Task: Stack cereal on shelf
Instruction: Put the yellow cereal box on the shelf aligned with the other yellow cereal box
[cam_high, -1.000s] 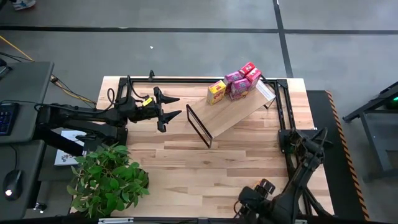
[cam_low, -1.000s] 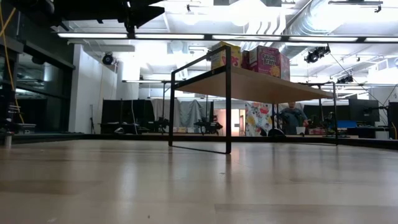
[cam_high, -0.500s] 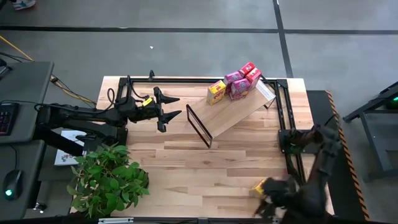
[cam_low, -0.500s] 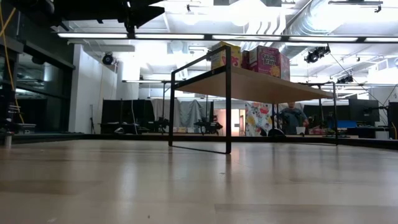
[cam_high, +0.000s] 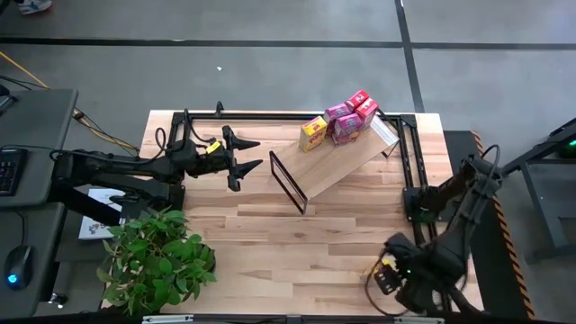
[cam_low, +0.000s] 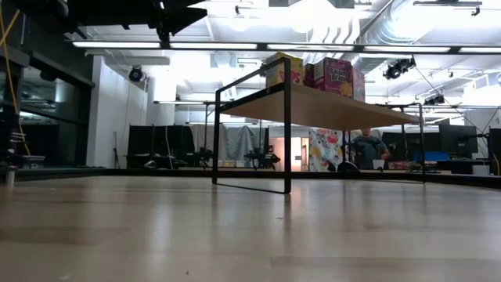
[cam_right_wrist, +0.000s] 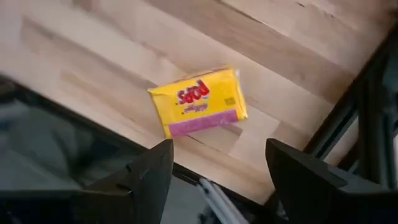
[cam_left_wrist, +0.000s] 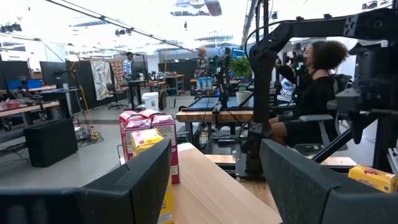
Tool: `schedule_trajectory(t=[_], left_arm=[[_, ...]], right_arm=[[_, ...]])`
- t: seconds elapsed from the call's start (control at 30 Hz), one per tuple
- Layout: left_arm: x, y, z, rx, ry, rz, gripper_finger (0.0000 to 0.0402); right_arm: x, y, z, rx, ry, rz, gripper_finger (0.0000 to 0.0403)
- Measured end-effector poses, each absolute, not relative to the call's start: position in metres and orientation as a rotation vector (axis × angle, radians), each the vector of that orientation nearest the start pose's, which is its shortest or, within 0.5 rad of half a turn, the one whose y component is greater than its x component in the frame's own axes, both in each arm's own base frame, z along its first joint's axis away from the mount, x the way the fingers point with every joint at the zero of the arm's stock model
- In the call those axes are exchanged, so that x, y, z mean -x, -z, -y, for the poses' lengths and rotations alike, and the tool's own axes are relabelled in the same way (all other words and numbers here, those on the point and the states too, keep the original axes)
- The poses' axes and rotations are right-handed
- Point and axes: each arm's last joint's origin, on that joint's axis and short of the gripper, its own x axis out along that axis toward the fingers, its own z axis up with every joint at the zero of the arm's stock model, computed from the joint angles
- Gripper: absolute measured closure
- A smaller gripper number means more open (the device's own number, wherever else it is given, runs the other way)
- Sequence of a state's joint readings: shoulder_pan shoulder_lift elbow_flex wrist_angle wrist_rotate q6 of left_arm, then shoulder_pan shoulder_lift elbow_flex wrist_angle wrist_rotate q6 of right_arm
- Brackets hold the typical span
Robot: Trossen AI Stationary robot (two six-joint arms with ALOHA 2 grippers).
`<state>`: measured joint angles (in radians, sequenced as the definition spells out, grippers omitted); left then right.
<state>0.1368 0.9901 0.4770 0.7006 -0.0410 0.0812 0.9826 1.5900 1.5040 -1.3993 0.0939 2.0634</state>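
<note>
1. The cereal boxes point(cam_high: 340, 121) sit clustered on the far end of the shelf point(cam_high: 335, 160), upper centre-right of the high view: one yellow box point(cam_high: 313, 133) toward the left, pink-magenta and red ones packed just beside it.
2. A further yellow cereal box point(cam_right_wrist: 198, 101) lies flat on the counter point(cam_high: 270, 229) near its edge, in the middle of the right wrist view (label side up, a magenta band along one long edge).
3. The shelf stands diagonally on the counter, its black wire-frame end point(cam_high: 288, 183) toward the frame's centre; in the low view the boxes show on top of the board.
4. The right gripper point(cam_high: 389, 274) hovers at the lower right of the high view, above the flat yellow box, fingers point(cam_right_wrist: 130, 180) spread apart and holding nothing.
5. The left gripper point(cam_high: 245, 155) waits at the upper left, pointing at the shelf, fingers released and empty.
6. A potted plant point(cam_high: 157, 256) fills the lower left corner of the counter.
</note>
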Motion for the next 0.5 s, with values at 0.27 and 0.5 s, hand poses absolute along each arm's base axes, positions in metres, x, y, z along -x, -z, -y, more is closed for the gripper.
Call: schedule_trajectory(t=[0.27, 0.5], left_arm=[[-0.211, -0.274, -0.03, -0.091, -0.185, 0.179, 0.0165], [-0.211, -0.274, -0.03, -0.09, -0.185, 0.179, 0.0165]], right_arm=[[-0.175, -0.308, -0.225, -0.572, 0.446, -1.463, 0.0155], [-0.175, -0.308, -0.225, -0.174, 0.06, -1.526, 0.0155]])
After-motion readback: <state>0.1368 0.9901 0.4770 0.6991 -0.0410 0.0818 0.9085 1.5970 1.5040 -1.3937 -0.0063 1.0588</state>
